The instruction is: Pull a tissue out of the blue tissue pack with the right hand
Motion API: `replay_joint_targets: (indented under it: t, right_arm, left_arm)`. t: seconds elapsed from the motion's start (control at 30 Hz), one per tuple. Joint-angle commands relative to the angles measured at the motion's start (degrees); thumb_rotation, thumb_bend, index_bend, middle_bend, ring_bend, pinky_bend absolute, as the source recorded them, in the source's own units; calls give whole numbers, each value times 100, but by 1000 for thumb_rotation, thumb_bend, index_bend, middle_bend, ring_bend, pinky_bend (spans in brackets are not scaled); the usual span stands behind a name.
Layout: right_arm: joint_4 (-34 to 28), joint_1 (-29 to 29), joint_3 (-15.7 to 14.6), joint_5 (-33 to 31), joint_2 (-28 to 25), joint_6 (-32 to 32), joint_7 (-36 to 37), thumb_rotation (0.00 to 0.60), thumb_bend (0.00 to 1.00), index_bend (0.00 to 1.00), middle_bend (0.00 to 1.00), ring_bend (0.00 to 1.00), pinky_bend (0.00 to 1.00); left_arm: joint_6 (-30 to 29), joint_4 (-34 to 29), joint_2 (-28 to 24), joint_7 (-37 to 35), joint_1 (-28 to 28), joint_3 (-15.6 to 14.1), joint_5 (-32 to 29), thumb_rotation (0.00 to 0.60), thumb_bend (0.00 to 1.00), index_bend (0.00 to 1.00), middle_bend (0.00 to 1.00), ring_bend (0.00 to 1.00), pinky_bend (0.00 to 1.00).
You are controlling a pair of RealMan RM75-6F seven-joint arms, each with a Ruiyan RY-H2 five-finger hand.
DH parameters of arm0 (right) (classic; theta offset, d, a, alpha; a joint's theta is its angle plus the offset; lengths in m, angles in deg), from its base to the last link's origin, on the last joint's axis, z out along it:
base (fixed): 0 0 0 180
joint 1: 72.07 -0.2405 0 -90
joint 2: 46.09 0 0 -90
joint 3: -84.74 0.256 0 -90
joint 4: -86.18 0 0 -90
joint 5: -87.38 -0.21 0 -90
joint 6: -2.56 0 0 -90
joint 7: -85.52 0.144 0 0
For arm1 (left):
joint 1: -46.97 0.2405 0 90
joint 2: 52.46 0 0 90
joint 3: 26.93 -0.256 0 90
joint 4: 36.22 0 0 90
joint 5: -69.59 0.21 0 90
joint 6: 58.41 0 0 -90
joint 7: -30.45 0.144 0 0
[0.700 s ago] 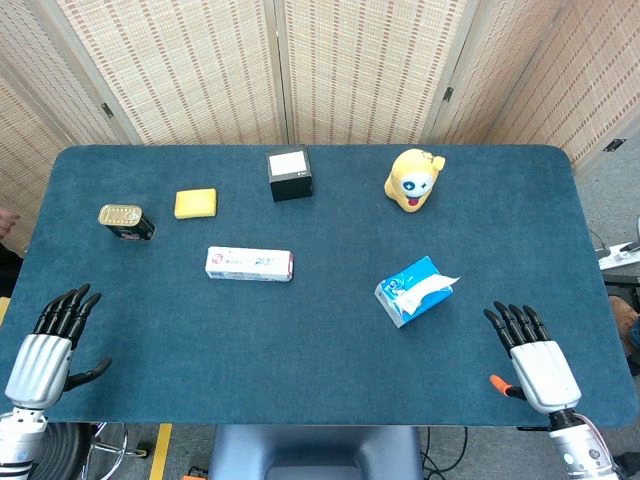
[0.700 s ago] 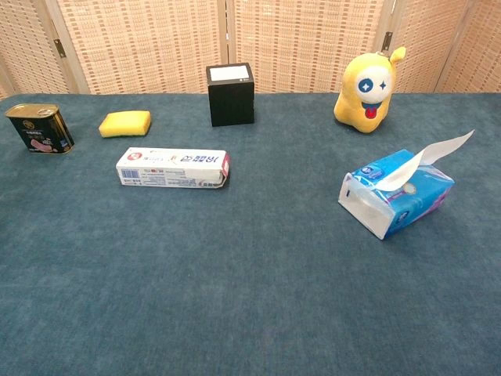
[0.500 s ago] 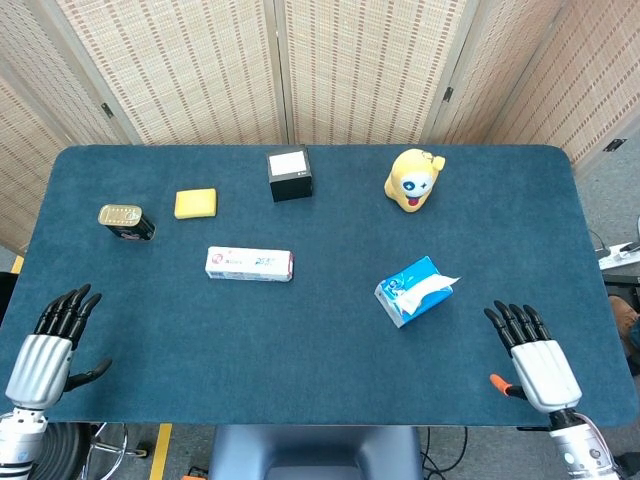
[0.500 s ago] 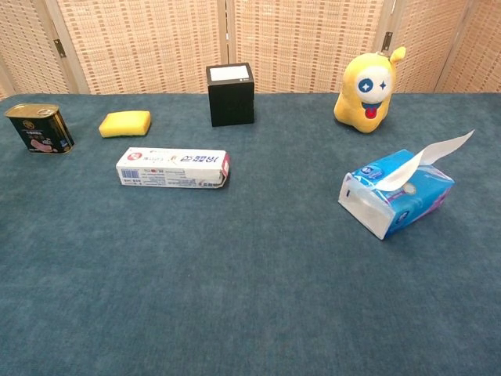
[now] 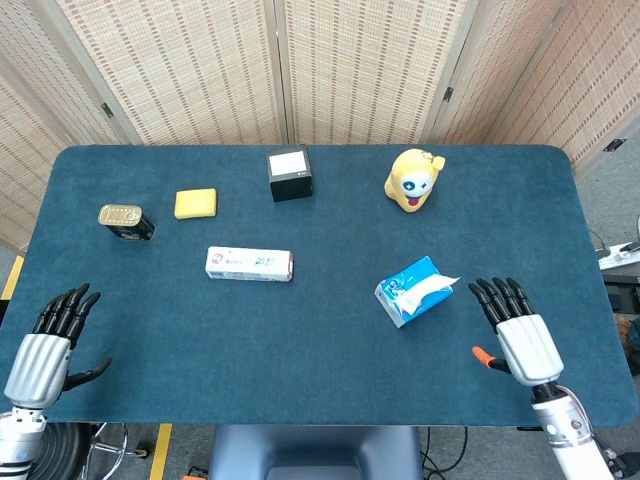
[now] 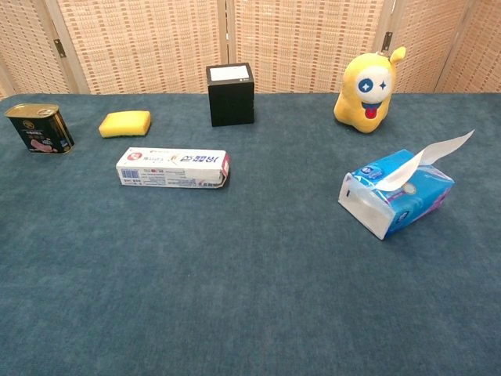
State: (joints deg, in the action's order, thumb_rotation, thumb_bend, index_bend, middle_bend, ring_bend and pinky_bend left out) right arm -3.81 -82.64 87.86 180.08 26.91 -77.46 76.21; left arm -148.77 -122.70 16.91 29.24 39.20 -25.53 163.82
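The blue tissue pack (image 5: 409, 290) (image 6: 399, 196) lies on the right half of the blue table, with a white tissue (image 5: 444, 283) (image 6: 438, 148) sticking out of its top toward the right. My right hand (image 5: 516, 331) hovers near the front right edge, just right of the pack, fingers spread and holding nothing. My left hand (image 5: 50, 338) is at the front left corner, fingers apart and holding nothing. Neither hand shows in the chest view.
A toothpaste box (image 5: 249, 264) (image 6: 173, 168) lies left of centre. Further back are a tin can (image 5: 126, 221) (image 6: 39, 128), a yellow sponge (image 5: 195, 203) (image 6: 125, 123), a black box (image 5: 290, 173) (image 6: 230, 95) and a yellow plush toy (image 5: 414, 179) (image 6: 365, 81).
My right hand has moved forward and left, closer to the tissue pack. The left hand and all objects have stayed put.
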Motion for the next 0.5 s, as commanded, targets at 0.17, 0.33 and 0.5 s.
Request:
replay_joint_targets:
  t: [0.17,0.33,0.5]
  right_arm:
    - [-201,-589,493,-633,384,732,-967,600,117,218,167,0,0]
    - [-101,-929,741,-1196,742,1124,-1527,600,139,274,217,0,0]
    - [116,-1189,866,-1497,1075,1316,-1680,600,182,363,267,0,0]
  left_arm:
    - [-7,-21,-41,-82,5,3,-10,600,221,0,0,0,142]
    - [-44,-25,-77,-188,21,8,-10,600,222,0,0,0,142]
    - [-17,-18,-74,-172,5,-11,24,600,222,0,0,0,142]
